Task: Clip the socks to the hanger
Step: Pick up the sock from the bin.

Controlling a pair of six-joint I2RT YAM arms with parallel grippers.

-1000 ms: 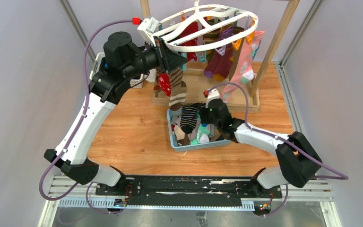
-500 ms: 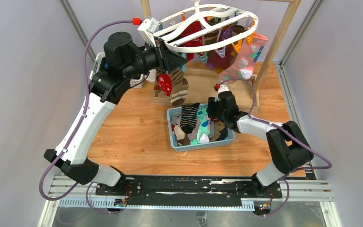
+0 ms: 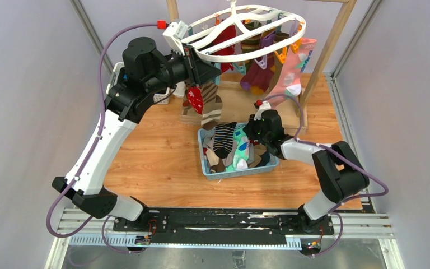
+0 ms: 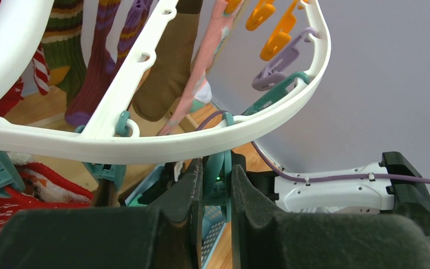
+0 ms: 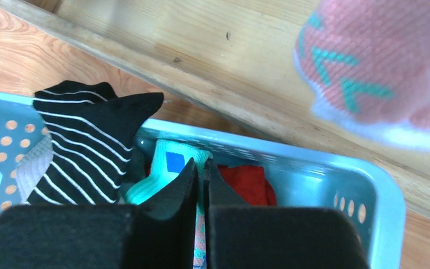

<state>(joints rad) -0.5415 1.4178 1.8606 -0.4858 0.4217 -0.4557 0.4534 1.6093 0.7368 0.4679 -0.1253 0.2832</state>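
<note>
Hanger (image 3: 245, 55) located at upper centre of the top view, hung inside the wooden frame (image 3: 325, 50). Several socks (image 3: 257, 73) are already clipped along its far side. 1 teal clip (image 4: 217, 162) under the near rim is pinched by the left end effector (image 4: 217, 175), judged squeezed open to receive a sock. Unhung socks are heaped in the blue basket (image 3: 241, 172) at frame centre on the tabletop (image 3: 157, 151). Right end effector (image 5: 200, 165) is lowered into the basket, fingers narrowed almost shut on a mint sock (image 5: 171, 162), judged the next pickup. No sock is at the held clip yet.
</note>
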